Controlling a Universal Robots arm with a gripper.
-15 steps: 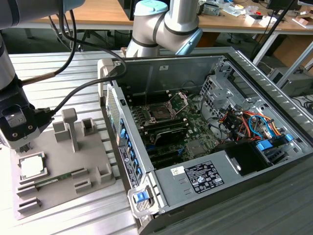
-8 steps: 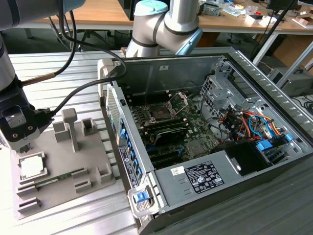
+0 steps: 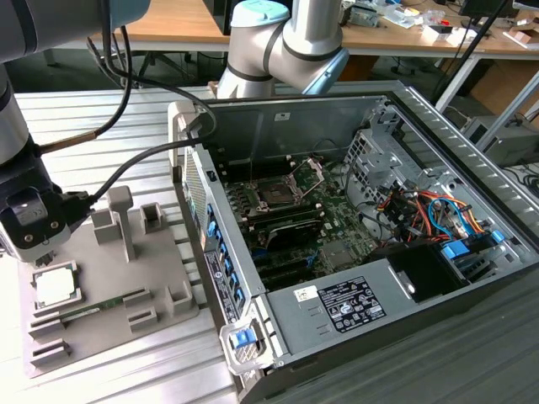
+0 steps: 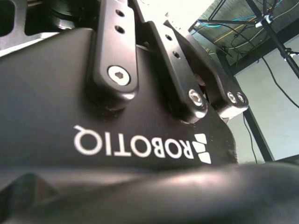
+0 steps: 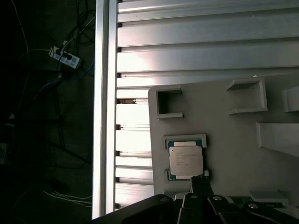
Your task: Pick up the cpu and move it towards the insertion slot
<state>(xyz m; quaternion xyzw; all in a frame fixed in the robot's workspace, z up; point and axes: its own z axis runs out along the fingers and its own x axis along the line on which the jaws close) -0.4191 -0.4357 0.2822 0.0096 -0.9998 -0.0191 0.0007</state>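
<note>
The cpu (image 3: 57,286), a small pale silvery square chip, lies flat in a grey square-rimmed holder on the grey fixture plate (image 3: 160,278) at the exterior view's left. My gripper (image 3: 40,252) hangs just above and slightly to the left of it, holding nothing that I can see. In the first wrist view the cpu (image 5: 185,158) sits close in front of the dark gripper (image 5: 201,191). The insertion slot (image 3: 274,192), a dark square socket with a silver frame, lies in the green motherboard inside the open computer case. Its load plate (image 3: 310,172) is hinged up.
A thin green memory stick (image 3: 93,307) lies on the fixture plate beside the cpu, and grey upright posts (image 3: 118,220) stand behind it. The case wall (image 3: 210,244) rises between plate and motherboard. Cables (image 3: 126,160) trail from the arm. Orange and blue wires (image 3: 429,210) fill the case's right side.
</note>
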